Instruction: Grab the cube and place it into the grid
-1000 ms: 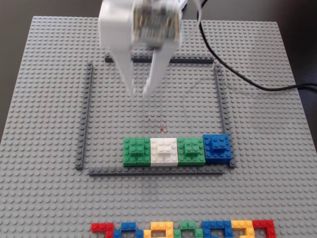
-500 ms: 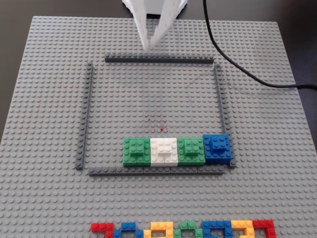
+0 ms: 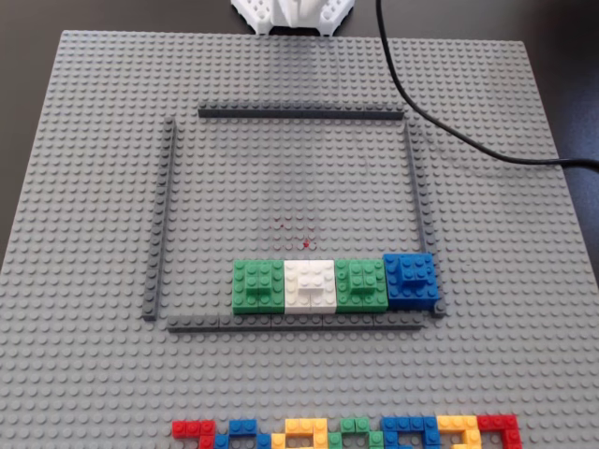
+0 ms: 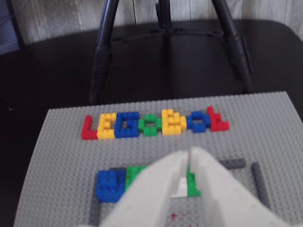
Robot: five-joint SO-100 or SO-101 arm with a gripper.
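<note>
The cube [image 3: 361, 283] sits inside the grid [image 3: 161, 215], in the row against its near strip, between a white cube [image 3: 310, 285] and a blue cube [image 3: 410, 279]. It looks placed, so retreating clear of the row seems best. The pincer [image 4: 187, 153] is empty, fingertips nearly together, touching nothing.

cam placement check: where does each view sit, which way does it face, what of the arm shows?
Fixed view: above the baseplate, looking steeply down at the grid; only white arm parts at the top edge.
Wrist view: on the arm, looking over the claw toward the coloured brick row and a tripod.
Shared: grid, blue cube, brick row.
</note>
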